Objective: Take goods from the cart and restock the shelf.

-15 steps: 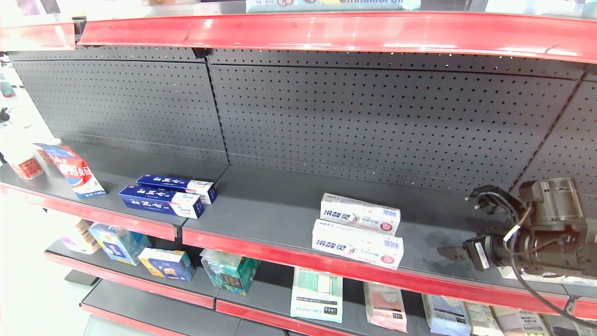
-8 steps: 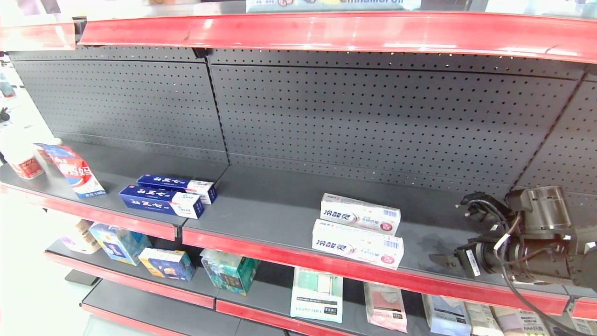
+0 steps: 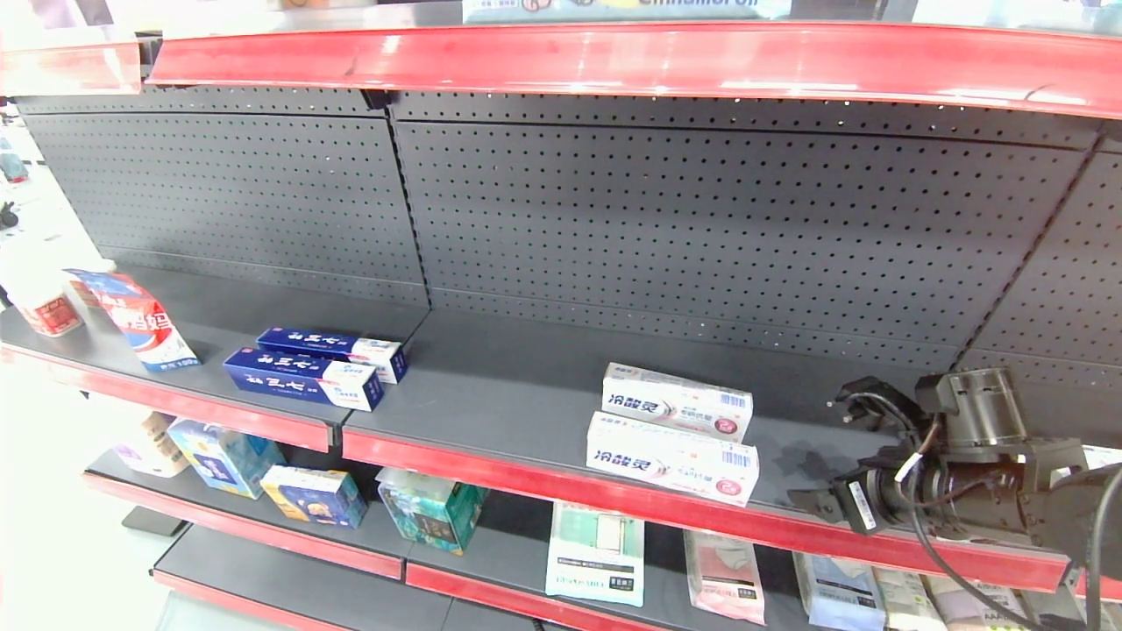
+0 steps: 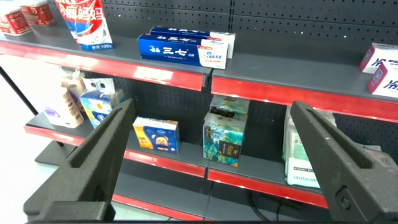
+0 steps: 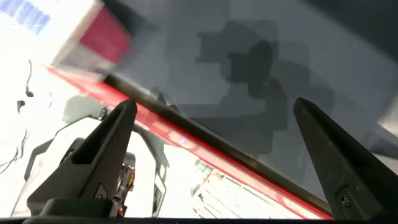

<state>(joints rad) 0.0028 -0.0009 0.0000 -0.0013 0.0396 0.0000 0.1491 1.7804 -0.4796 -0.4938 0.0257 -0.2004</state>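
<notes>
right gripper (image 3: 804, 501): level with the red front lip of the middle shelf (image 3: 526, 386), fingers spread wide, nothing between them; in its own wrist view (image 5: 214, 106) the spread fingers frame the grey shelf board and red lip from close by. left gripper (image 4: 211, 106): fingers likewise wide apart and empty, set back from the shelving and facing the lower tiers. white toothpaste boxes, two: front one (image 3: 671, 456) lying flat along the shelf's front edge, second (image 3: 675, 401) just behind it, both to the left of the right gripper and apart from it; a corner of one shows in the right wrist view (image 5: 81, 31). blue toothpaste boxes, two (image 3: 302, 379): flat, side by side, farther left on the same shelf, well apart from both grippers; also in the left wrist view (image 4: 180, 48). blue-and-red pouch (image 3: 140, 320): upright, near the shelf's left end. lower tiers: assorted cartons and packets. perforated back panel (image 3: 701, 219): dark, behind all.
</notes>
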